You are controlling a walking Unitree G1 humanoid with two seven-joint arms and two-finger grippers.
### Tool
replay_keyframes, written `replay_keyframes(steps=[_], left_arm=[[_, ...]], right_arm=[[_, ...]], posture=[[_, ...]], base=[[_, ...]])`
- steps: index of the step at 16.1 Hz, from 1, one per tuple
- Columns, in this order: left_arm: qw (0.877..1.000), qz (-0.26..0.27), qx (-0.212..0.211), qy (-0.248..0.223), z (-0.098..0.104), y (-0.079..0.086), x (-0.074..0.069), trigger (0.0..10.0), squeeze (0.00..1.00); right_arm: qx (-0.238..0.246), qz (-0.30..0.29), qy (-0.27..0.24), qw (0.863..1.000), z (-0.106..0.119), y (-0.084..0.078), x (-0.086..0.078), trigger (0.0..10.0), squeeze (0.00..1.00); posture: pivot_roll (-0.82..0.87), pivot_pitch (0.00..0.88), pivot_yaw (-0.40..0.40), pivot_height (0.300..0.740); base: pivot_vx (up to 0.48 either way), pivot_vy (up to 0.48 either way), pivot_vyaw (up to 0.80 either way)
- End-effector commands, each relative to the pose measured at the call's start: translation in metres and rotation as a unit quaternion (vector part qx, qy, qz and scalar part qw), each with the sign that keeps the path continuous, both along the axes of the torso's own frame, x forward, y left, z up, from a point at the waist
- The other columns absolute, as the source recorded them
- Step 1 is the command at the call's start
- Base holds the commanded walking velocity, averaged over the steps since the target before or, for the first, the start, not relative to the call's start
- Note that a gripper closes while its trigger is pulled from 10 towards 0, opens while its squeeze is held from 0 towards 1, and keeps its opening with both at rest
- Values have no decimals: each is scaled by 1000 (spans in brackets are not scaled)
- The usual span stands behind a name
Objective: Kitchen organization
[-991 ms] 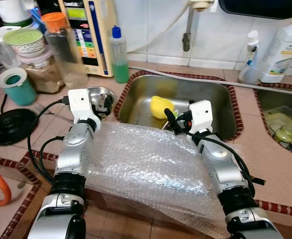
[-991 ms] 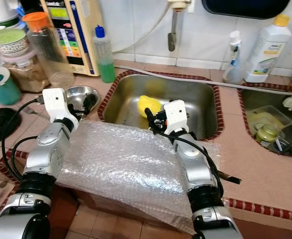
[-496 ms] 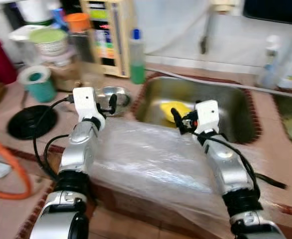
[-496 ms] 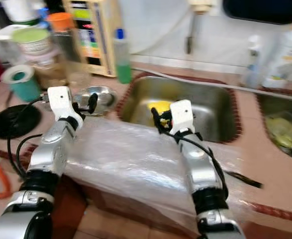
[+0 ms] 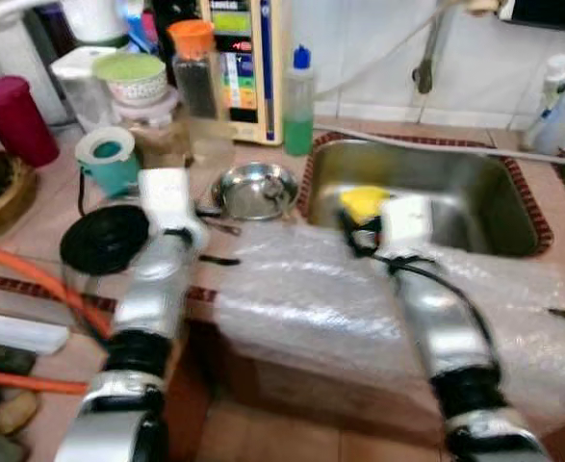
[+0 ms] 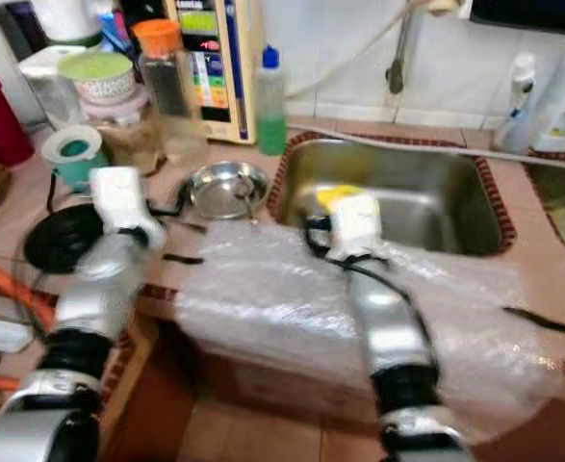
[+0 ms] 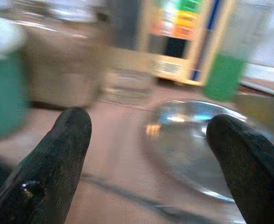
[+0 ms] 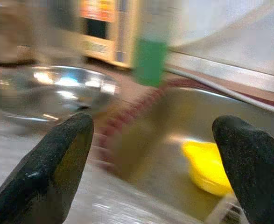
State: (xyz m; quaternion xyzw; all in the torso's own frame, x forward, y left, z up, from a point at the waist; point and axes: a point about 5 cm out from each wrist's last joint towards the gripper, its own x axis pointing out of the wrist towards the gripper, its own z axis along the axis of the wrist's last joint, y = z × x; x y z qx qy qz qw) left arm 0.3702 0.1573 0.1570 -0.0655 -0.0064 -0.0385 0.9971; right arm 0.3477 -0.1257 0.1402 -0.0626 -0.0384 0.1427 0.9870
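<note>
A small steel bowl (image 5: 255, 190) sits on the tiled counter just left of the steel sink (image 5: 475, 192). A yellow object (image 5: 363, 201) lies in the sink's near left corner. A sheet of bubble wrap (image 5: 359, 303) drapes over the counter's front edge. My left gripper (image 7: 148, 140) is open and empty, pointing at the bowl (image 7: 193, 144) from its left. My right gripper (image 8: 155, 149) is open and empty above the wrap's far edge, facing the sink rim with the yellow object (image 8: 207, 165) just ahead.
A green-liquid bottle (image 5: 299, 101), a cream appliance (image 5: 248, 58), jars, a teal cup (image 5: 109, 159) and a maroon container (image 5: 17, 120) crowd the back left. A black round lid (image 5: 104, 236) lies by my left arm. An orange hose (image 5: 51, 289) runs at the left.
The whole view has swung left and blurred, so the camera moved. The right arm is still over the bubble wrap and the left arm is now left of it, with both grippers still open.
</note>
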Motion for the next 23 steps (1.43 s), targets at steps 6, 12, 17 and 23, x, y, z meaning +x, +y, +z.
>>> replay_keyframes(steps=[6,12,17,23], left_arm=[[1000,-25,-9,-14,4,-12,-1,10000,0],[999,-34,-8,-23,5,-14,-1,10000,0],[999,-38,-9,-28,7,-15,-2,10000,0],[999,-25,-14,-26,5,-15,-3,10000,0]], right_arm=[[-8,-17,-13,1000,10,-8,4,10000,0],[-12,-19,-20,1000,12,-7,5,10000,0],[-12,-19,-27,999,14,-6,5,10000,0],[-13,-19,-26,999,13,-6,5,10000,0]], posture=[[70,0,66,740],[69,0,66,740],[71,0,68,740],[71,0,66,740]], base=[[0,0,-392],[0,0,-771],[54,0,-280],[187,0,0]])
